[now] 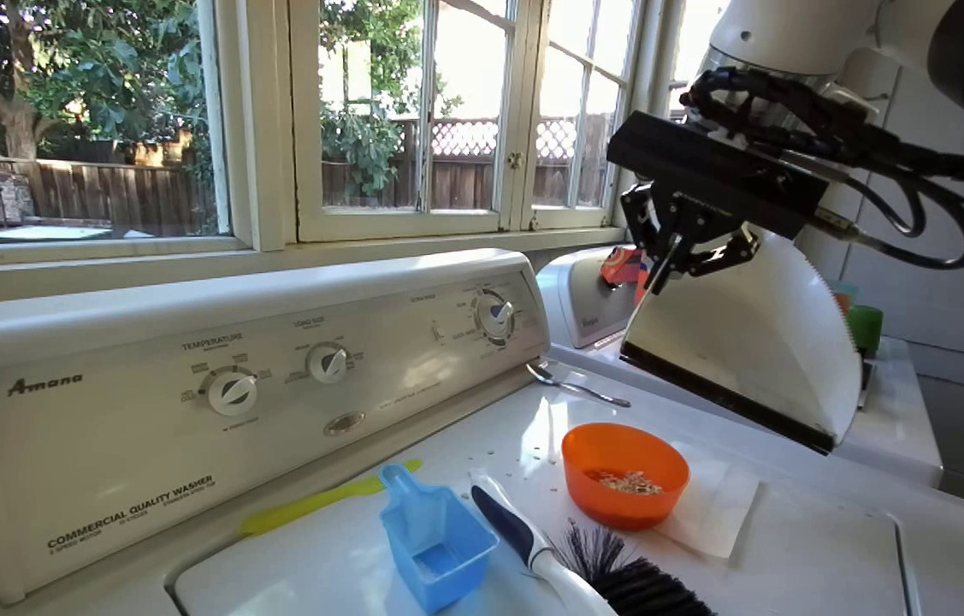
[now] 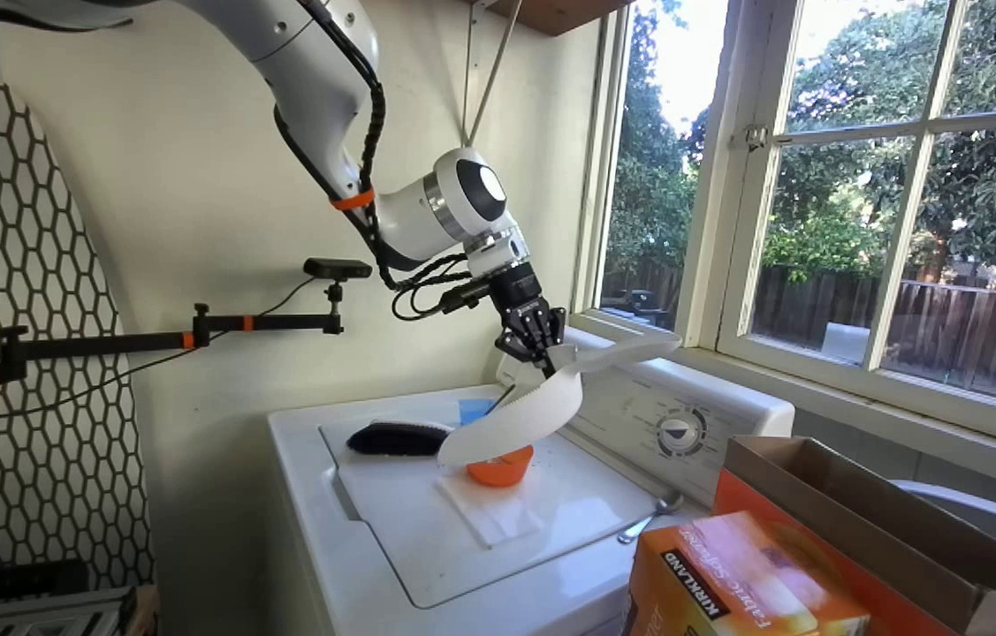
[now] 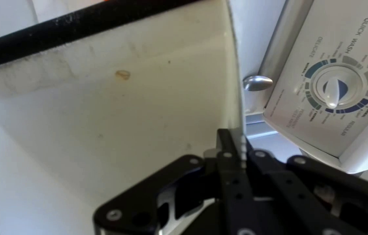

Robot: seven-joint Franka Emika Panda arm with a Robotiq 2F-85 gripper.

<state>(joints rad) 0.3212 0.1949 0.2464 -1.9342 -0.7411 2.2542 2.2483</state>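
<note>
At left in an exterior view, a white washer (image 1: 191, 295) carries a panel (image 1: 131, 411) with dials (image 1: 330, 363); a yellow-green utensil (image 1: 328, 498), its kind uncertain, lies along the foot of the panel. Next come a blue scoop (image 1: 432, 532) on the lid (image 1: 807, 556) and, just beside it, a brush (image 1: 571, 586) with dark bristles. A spoon (image 1: 582, 391) rests farther back, near the panel. An orange bowl (image 1: 618, 449) holds pale flakes (image 1: 631, 484), and a sheet of white paper (image 1: 730, 513) shows at its right, seemingly partly beneath it. Above and to the right, the gripper (image 1: 663, 272) has its fingers (image 3: 225, 140) drawn almost together, pinching the thin side wall of a white dustpan (image 1: 751, 342); the wrist view shows this wall between them. The dustpan is raised off the lid, its black lip (image 1: 730, 402) slanting, apart from the bowl; whether it overhangs the bowl cannot be told. A small tan flake (image 3: 123, 74) lies on its inner face. At far right, a green container (image 1: 865, 329), partly hidden by the dustpan, shows over the neighbouring machine (image 1: 901, 411). The step in hand is judged to be the holding of the dustpan aloft; the next move calls for a firm pinch, since only a thin edge is gripped, and for a slow, controlled tilt with the lip clear of the bowl.
</note>
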